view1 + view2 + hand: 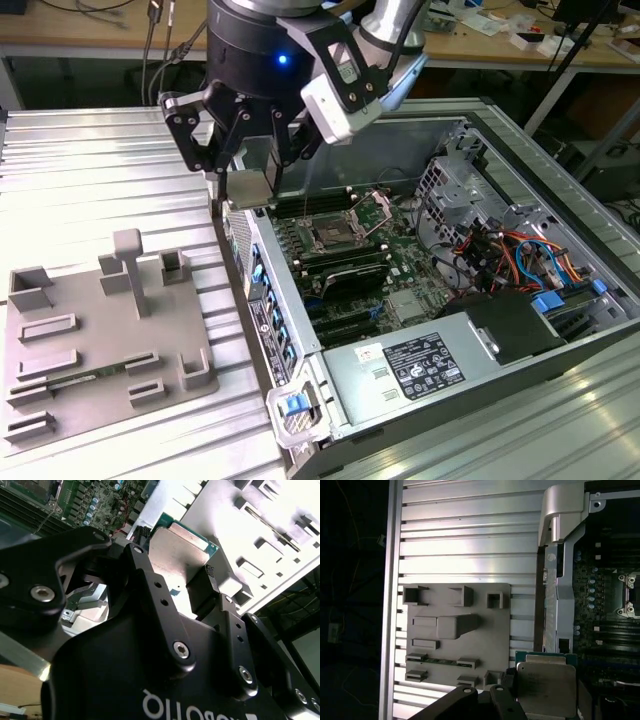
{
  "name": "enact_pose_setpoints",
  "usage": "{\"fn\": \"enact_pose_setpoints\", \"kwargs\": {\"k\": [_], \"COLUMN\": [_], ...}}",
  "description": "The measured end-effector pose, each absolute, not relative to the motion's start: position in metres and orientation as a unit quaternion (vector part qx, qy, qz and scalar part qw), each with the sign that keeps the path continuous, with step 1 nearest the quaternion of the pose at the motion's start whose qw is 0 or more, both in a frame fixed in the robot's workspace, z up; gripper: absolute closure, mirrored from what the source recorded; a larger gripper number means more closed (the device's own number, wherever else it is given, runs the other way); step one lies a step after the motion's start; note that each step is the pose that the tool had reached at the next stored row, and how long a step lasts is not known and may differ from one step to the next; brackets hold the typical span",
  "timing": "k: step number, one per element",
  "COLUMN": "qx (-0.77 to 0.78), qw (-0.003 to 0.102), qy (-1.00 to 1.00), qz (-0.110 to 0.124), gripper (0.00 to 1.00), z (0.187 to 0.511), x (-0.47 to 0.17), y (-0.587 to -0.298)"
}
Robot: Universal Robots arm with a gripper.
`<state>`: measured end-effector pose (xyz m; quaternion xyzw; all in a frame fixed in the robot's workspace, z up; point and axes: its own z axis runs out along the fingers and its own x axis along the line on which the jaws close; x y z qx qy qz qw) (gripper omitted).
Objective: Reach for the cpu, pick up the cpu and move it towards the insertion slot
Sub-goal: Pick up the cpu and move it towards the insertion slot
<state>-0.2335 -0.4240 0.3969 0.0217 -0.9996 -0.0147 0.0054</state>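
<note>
flat square silvery cpu (546,689) with green rim, clamped in black gripper (250,185) fingers, hanging over the open case's edge, beside metal-framed insertion slot (330,236), grey blocky tray (95,345) on ribbed table

Exterior view looks down from above; both wrist views closely share the cpu (546,686).

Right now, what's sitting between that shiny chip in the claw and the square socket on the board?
In the exterior view, the case's side wall and memory slots lie between the cpu, held by the gripper, and the insertion slot.
</note>
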Motion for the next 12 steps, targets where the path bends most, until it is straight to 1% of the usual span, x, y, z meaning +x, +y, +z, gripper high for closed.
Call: {"fn": "enact_pose_setpoints", "kwargs": {"k": [12], "qx": [0.022], "qw": [0.005], "qy": [-1.0], "qz": [-0.015], "gripper": [0.45], "z": [0.3969], "x": [-0.2227], "y": [-0.424]}}
